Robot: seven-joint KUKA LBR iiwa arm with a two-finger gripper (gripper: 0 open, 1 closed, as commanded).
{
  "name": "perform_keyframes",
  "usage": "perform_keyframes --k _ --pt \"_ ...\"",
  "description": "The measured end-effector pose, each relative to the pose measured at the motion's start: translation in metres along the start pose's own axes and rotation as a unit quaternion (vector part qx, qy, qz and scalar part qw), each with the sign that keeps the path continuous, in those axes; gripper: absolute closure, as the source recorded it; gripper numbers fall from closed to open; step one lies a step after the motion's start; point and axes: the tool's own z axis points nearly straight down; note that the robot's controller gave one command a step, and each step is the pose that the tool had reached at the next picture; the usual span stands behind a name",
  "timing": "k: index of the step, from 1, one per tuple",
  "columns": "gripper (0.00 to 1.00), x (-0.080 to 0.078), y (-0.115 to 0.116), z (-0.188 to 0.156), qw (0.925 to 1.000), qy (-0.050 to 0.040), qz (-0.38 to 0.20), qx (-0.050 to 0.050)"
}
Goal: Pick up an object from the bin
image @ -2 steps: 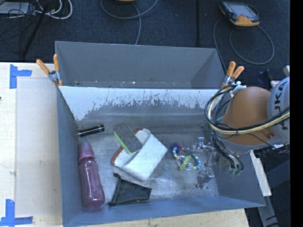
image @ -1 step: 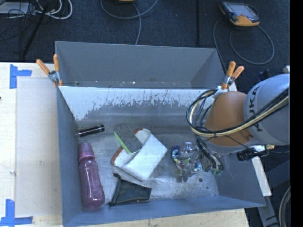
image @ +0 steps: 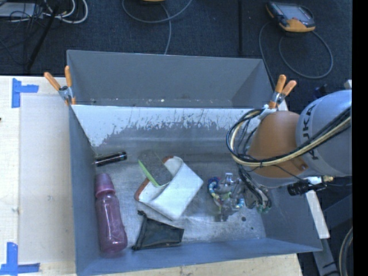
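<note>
Seemingly poised to grasp, the pincer (image: 225, 200) hangs low over the bin (image: 172, 91) floor; open or closed, I cannot tell. Nearest, just left: a white pad (image: 175, 193); purple bottle (image: 109, 214) far left.

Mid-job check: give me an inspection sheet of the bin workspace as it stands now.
Surface: grey metal bin, floor scuffed, bare at its right part.
Job's things: purple bottle lying along the left wall; black marker beyond it; white folded cloth mid-floor, lying on a brown-edged thing, with a green strip at its left; black pouch by the near wall.
Clutter: nothing seen beyond these.
Grippers: gripper low over bare floor, right of the white folded cloth and apart from it.
Cables: looped cables on the arm's wrist.
Surroundings: dark carpet with loose cables and two orange handsets.
</note>
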Motion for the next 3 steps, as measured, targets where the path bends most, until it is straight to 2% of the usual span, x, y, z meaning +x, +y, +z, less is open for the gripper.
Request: perform_keyframes --k 1,2,3 --pt "1.00 0.002 0.009 -0.041 1.0000 0.0050 0.004 0.000" --pt "1.00 -0.009 0.002 -0.111 0.9999 0.0025 0.010 0.000" --pt "1.00 -0.020 0.006 -0.172 0.9998 0.0018 0.019 0.000"
